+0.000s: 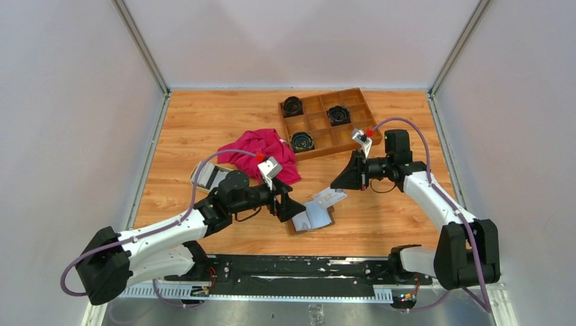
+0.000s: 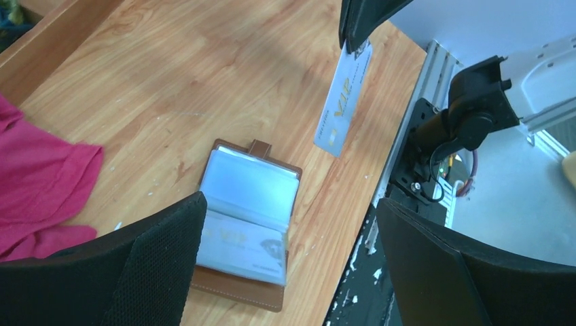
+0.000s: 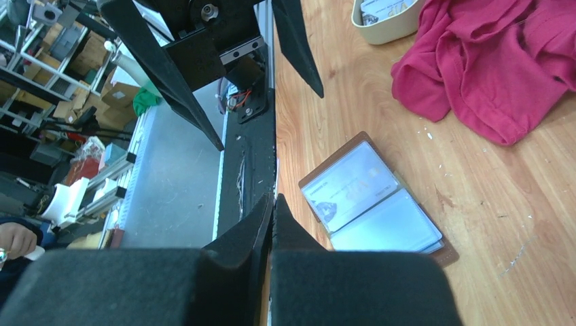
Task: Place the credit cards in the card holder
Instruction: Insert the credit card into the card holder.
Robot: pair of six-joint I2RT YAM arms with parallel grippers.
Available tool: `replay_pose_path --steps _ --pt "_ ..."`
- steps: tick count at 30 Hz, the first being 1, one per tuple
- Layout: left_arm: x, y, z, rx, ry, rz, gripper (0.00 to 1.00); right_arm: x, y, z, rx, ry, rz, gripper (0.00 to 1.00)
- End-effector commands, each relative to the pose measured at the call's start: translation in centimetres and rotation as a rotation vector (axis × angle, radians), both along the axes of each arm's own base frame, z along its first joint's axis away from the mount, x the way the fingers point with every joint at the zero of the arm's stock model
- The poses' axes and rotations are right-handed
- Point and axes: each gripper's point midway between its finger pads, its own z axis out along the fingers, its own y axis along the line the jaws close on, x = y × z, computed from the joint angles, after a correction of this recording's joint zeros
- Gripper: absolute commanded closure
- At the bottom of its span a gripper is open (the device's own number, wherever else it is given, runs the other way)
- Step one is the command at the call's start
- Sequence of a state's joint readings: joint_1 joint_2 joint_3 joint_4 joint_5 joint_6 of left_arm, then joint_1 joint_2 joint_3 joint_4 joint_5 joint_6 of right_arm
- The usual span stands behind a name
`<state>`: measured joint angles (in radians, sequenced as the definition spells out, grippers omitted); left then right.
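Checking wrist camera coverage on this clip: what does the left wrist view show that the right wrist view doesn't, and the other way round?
Only the left wrist view shows the credit card, a pale one marked VIP, hanging from the shut right gripper. Only the right wrist view shows the cream dish with more cards in it, next to the pink cloth. Both views show the card holder lying open with one VIP card in a pocket, and both show the pink cloth.
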<state>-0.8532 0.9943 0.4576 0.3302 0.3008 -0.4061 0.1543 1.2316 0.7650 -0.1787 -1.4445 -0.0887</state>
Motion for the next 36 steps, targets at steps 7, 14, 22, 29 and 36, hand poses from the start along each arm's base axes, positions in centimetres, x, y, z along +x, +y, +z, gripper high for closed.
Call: replay_pose_path --steps 7,14,22,29,36 --pt "0.6 -2.3 0.0 0.034 -0.072 -0.116 0.0 -1.6 1.1 0.0 0.005 -0.031 0.089 1.0" --pt "0.8 -2.4 0.1 0.018 -0.04 -0.167 0.0 -2.2 1.8 -0.9 -0.028 -0.033 0.123 1.0" --pt "-1.6 -4.3 -0.5 0.011 0.007 -0.405 0.15 -3.0 2.5 -1.7 -0.069 -0.042 0.169 1.0" --pt "-2.2 -5.3 -1.1 0.011 0.066 -0.476 0.33 -3.1 2.7 -2.0 -0.087 -0.044 0.186 1.0" --pt "-2.5 -6.7 -2.4 0.025 0.151 -0.511 0.65 -3.3 2.9 -2.2 -0.1 -0.047 0.199 1.0"
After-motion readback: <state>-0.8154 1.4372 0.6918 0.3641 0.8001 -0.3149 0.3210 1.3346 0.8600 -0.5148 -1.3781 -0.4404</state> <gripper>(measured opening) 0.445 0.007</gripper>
